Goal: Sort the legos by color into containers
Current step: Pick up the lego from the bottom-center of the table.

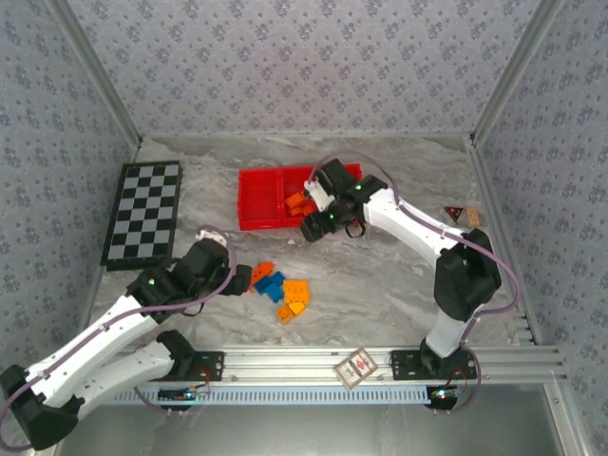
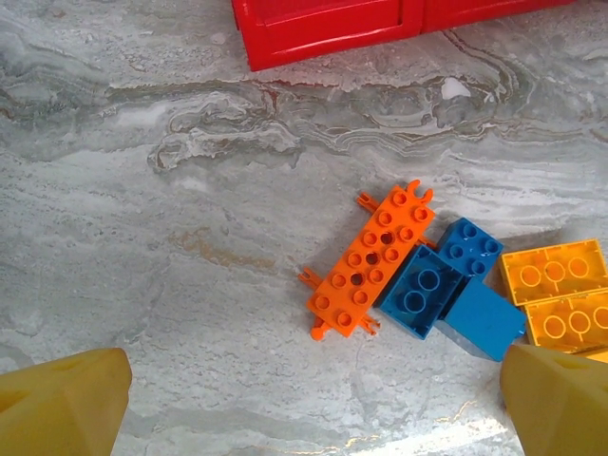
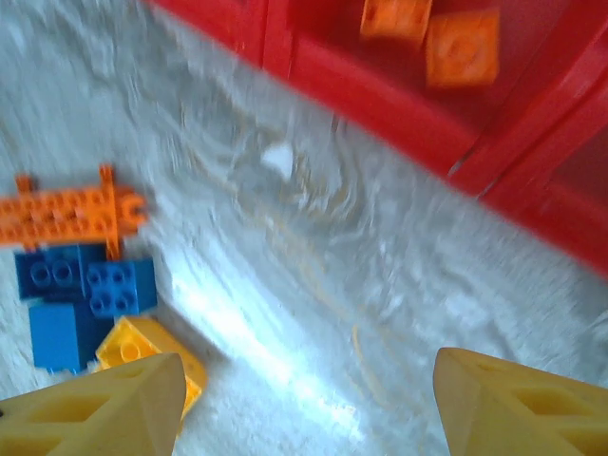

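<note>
A loose pile of legos point(image 1: 281, 290) lies on the marble table in front of the red tray of containers point(image 1: 255, 207). In the left wrist view it is an orange plate point(image 2: 372, 261), blue bricks point(image 2: 423, 290) and yellow bricks point(image 2: 554, 271). My left gripper point(image 2: 313, 408) hovers open just left of the pile point(image 1: 241, 276), with nothing between its fingers. Three orange bricks point(image 3: 463, 47) lie in one tray compartment point(image 3: 380, 104). My right gripper point(image 3: 309, 399) is open and empty over bare table beside the tray's near wall point(image 1: 313, 230).
A black-and-white checkered board point(image 1: 143, 211) lies at the far left. Small brown pieces point(image 1: 462, 216) sit at the right, and a card point(image 1: 354, 368) rests on the front rail. Patterned walls enclose the table on three sides.
</note>
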